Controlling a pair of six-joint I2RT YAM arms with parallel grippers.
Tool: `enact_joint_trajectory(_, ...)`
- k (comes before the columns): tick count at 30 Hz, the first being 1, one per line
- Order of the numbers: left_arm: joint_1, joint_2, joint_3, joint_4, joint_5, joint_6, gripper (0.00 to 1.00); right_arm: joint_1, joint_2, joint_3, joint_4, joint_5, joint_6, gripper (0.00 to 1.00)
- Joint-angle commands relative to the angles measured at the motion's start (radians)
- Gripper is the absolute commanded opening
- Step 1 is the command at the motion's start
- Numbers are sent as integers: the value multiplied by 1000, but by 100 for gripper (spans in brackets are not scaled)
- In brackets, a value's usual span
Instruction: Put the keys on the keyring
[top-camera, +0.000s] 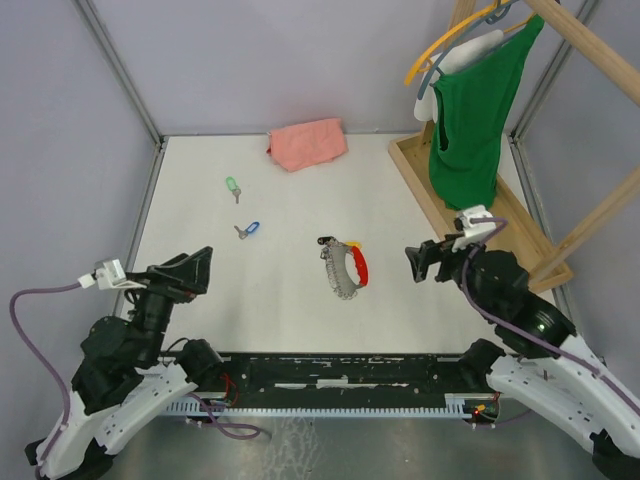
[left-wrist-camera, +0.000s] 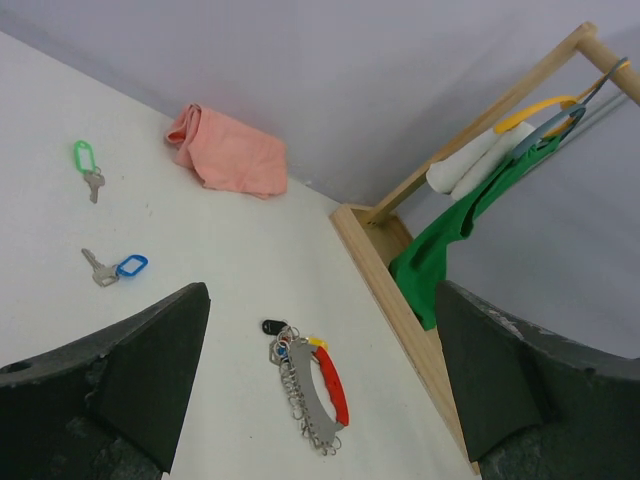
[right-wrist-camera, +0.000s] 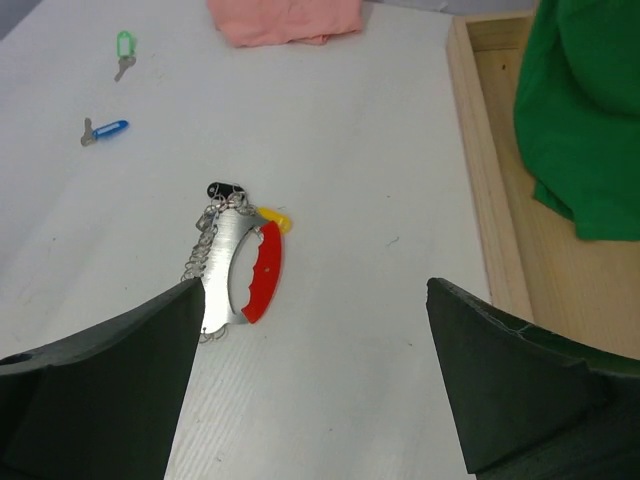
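Both open, empty: left gripper (top-camera: 188, 272), right gripper (top-camera: 425, 262) — green key (top-camera: 232, 188) & blue key (top-camera: 247, 230) lie flat, well left of keyring (top-camera: 343, 266) — prob. light, thin, slippery, so I'd pinch the plastic heads.

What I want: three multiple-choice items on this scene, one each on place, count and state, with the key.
1. Where on the table is the pink cloth? A far edge; B near edge; C centre.
2. How many loose keys lie apart from the keyring? A one; B two; C four.
3. How are the right fingers? A shut on a key; B open, empty; C shut on the keyring.
Key: A, it lies by the back wall; B, one green-tagged key, one blue-tagged key; B, both stand wide apart.
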Motion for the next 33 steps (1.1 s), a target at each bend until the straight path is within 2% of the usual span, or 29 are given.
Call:
enact_joint_trajectory(1,3,-42,96,-123,20,114,99,1,-176,34,-156,113,43,100)
enact_joint_trajectory(6,2,-41,106,-194,39,155,99,1,-301,10,-216,152,79,100)
enact_joint_trajectory(10,2,-43,98,-236,43,124,99,2,-356,-3,-242,182,82,100)
enact_joint_trajectory(18,1,-43,24,-202,104,109,99,0,-399,-5,-281,206,97,100)
enact_joint_trajectory(33,3,-43,-18,-218,76,69,99,1,-437,-14,-288,203,106,100)
